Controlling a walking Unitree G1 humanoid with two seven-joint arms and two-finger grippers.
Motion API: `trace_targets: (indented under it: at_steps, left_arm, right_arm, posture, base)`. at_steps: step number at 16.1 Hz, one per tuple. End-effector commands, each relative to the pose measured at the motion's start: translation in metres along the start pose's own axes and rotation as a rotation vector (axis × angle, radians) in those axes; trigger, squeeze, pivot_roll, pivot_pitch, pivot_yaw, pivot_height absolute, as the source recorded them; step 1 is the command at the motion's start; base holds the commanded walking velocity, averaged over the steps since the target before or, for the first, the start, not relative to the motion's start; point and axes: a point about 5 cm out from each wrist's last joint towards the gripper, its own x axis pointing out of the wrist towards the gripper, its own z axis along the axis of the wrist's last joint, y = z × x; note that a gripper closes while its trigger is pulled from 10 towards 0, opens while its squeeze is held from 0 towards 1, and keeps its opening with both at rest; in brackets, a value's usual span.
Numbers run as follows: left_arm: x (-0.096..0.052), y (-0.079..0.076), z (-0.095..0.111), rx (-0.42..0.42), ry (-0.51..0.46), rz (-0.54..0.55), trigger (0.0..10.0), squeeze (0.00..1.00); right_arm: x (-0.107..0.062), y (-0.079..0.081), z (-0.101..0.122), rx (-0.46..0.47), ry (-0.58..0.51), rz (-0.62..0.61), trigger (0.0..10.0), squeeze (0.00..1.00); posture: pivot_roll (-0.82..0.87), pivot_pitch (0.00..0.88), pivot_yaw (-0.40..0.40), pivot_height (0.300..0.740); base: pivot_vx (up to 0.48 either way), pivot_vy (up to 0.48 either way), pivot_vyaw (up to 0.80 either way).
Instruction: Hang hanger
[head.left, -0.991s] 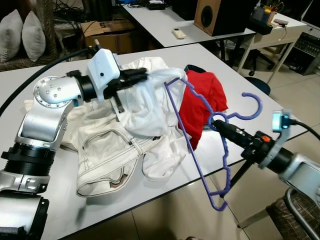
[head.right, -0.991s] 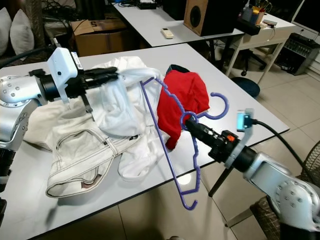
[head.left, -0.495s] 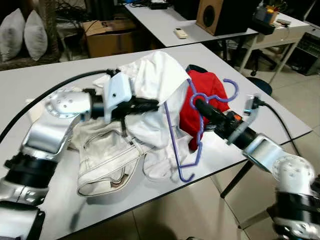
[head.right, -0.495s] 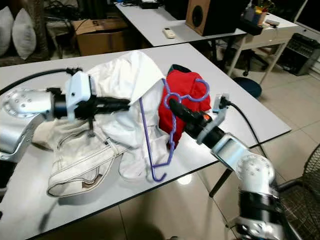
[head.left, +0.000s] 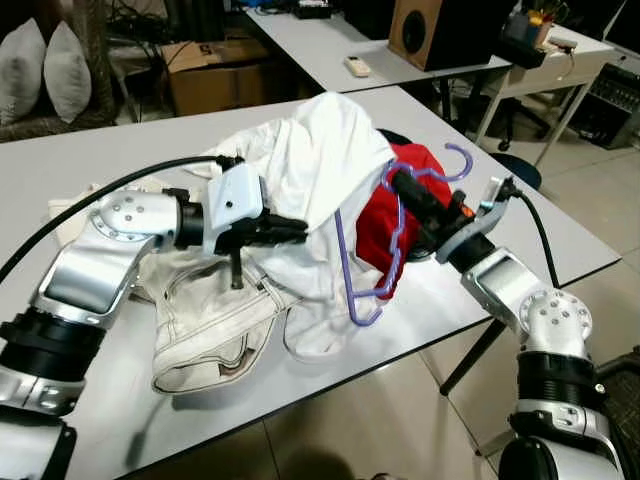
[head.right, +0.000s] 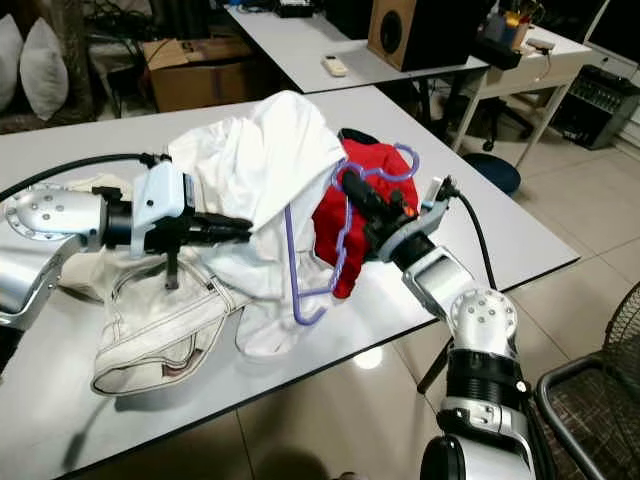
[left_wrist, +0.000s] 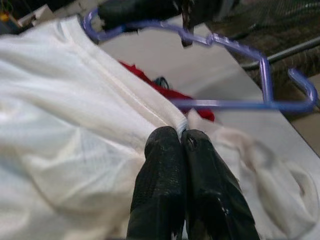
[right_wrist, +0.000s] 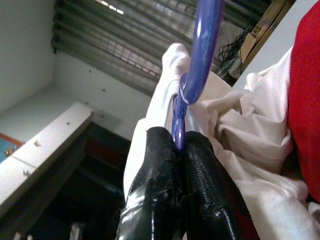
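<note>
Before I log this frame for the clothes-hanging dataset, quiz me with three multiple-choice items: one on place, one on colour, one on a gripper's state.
1. Where is the red garment?
A. on the floor
B. on the table, beside the white shirt
C. on the speaker

2. What colour is the hanger?
A. purple
B. green
C. black

3. What is the left gripper doing?
A. hanging open
B. gripping the hanger
C. pinching the white shirt

Answers:
1 B: it lies on the white table, next to the white shirt.
2 A: its frame is purple in every view.
3 C: its fingers are shut on the shirt's hem, while the right gripper clamps the hanger.
</note>
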Motion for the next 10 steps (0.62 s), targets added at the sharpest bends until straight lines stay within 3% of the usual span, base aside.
trace_targets:
  at_steps: [1, 5, 7, 10]
  left_arm:
    - [0.0, -0.004, -0.003, -0.006, 0.027, -0.032, 0.0, 0.0]
    - [0.0, -0.007, -0.004, -0.024, 0.03, -0.069, 0.0, 0.0]
    - [0.004, -0.009, 0.0, -0.026, 0.007, -0.089, 0.0, 0.0]
    - [0.012, -0.013, 0.007, -0.04, -0.065, -0.123, 0.0, 0.0]
  right_arm:
    - [0.002, 0.0, 0.008, 0.017, -0.054, -0.005, 10.0, 0.0]
    - [0.01, -0.006, 0.009, 0.074, -0.103, -0.05, 10.0, 0.0]
    - [0.022, -0.007, 0.008, 0.163, -0.147, -0.051, 10.0, 0.0]
    - [0.04, 0.0, -0.003, 0.18, -0.136, -0.036, 10.0, 0.0]
  posture:
    - [-0.18, 0.0, -0.02, 0.74]
    - [-0.18, 0.0, -0.015, 0.74]
    - [-0.18, 0.0, -0.013, 0.74]
    - [-0.17, 0.0, -0.013, 0.74]
  base:
    - [0.0, 0.0, 0.0]
    - [0.0, 0.0, 0.0]
    - [0.0, 0.0, 0.0]
    - [0.0, 0.0, 0.0]
